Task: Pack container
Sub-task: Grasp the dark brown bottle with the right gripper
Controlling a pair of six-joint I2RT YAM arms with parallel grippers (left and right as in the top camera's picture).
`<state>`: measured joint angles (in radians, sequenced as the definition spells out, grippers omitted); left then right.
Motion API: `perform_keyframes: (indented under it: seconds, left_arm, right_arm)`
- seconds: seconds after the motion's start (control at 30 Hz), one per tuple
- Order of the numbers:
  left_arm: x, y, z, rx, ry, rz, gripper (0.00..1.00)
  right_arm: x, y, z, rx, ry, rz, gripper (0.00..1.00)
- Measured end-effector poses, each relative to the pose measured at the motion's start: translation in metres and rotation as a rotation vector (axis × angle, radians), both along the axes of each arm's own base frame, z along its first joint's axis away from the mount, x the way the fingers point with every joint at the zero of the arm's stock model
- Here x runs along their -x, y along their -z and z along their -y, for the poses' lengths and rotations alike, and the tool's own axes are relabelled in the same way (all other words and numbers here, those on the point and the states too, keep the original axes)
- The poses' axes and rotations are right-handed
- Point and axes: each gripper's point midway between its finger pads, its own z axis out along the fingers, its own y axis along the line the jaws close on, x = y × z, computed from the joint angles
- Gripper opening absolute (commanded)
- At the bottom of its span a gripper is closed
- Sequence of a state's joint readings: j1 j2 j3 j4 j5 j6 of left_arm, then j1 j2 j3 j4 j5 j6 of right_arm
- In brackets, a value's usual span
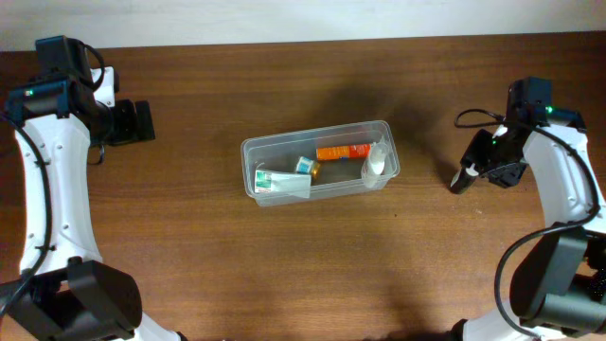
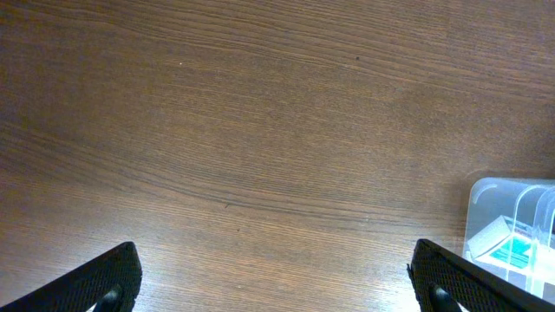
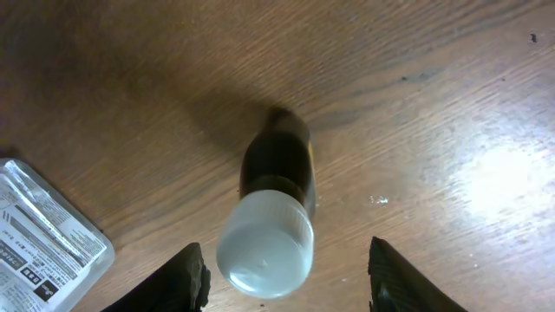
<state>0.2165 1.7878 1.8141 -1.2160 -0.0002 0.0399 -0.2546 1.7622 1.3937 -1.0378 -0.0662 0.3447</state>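
Brown wooden table (image 1: 312, 265) carried the container (image 1: 312, 132) at centre, well apart from the white-capped bottle (image 3: 276, 173). Half open, the right hand (image 3: 295, 277) straddled the standing bottle; an off-centre closure could topple it. Empty, the left hand (image 2: 277, 277) hung spread.

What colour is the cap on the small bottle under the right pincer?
The cap is frosted white, bottle body dark; clearest in right wrist view.
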Motion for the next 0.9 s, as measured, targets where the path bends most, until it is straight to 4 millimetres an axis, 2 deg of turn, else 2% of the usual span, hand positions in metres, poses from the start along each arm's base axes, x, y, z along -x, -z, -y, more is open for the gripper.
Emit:
perform_keyframes:
  seconds: [0.07, 0.1, 0.23, 0.37, 0.5, 0.6, 0.67, 0.77, 0.83, 0.9]
  left_arm:
    - [0.000, 0.000, 0.000, 0.000, 0.000, 0.000, 0.99]
    - [0.000, 0.000, 0.000, 0.000, 0.000, 0.000, 1.00]
    - [0.000, 0.000, 0.000, 0.000, 0.000, 0.000, 0.99]
    - [0.000, 0.000, 0.000, 0.000, 0.000, 0.000, 0.99]
    - [0.000, 0.000, 0.000, 0.000, 0.000, 0.000, 0.99]
    - [0.000, 0.000, 0.000, 0.000, 0.000, 0.000, 0.99]
    - [0.000, 0.000, 0.000, 0.000, 0.000, 0.000, 0.99]
    - [0.000, 0.000, 0.000, 0.000, 0.000, 0.000, 1.00]
    - [0.000, 0.000, 0.000, 0.000, 0.000, 0.000, 0.99]
    - [0.000, 0.000, 0.000, 0.000, 0.000, 0.000, 0.99]
  right_arm:
    - [-0.001, 0.004, 0.000, -0.004, -0.002, -0.005, 0.43]
    - [-0.001, 0.009, -0.001, -0.010, -0.004, -0.018, 0.35]
    - [-0.001, 0.022, -0.002, -0.025, -0.004, -0.051, 0.21]
    - [-0.001, 0.022, -0.002, -0.024, -0.005, -0.052, 0.16]
    - [0.001, 0.022, -0.002, -0.026, -0.006, -0.058, 0.16]
    - [0.013, 0.020, -0.008, -0.038, -0.013, -0.109, 0.16]
    - [0.017, 0.008, -0.017, -0.040, -0.037, -0.118, 0.16]
    - [0.012, -0.031, -0.035, -0.015, -0.100, -0.064, 0.16]
    - [0.005, -0.079, -0.057, 0.010, -0.180, 0.043, 0.13]
    - [0.005, -0.115, -0.075, 0.025, -0.241, 0.124, 0.13]
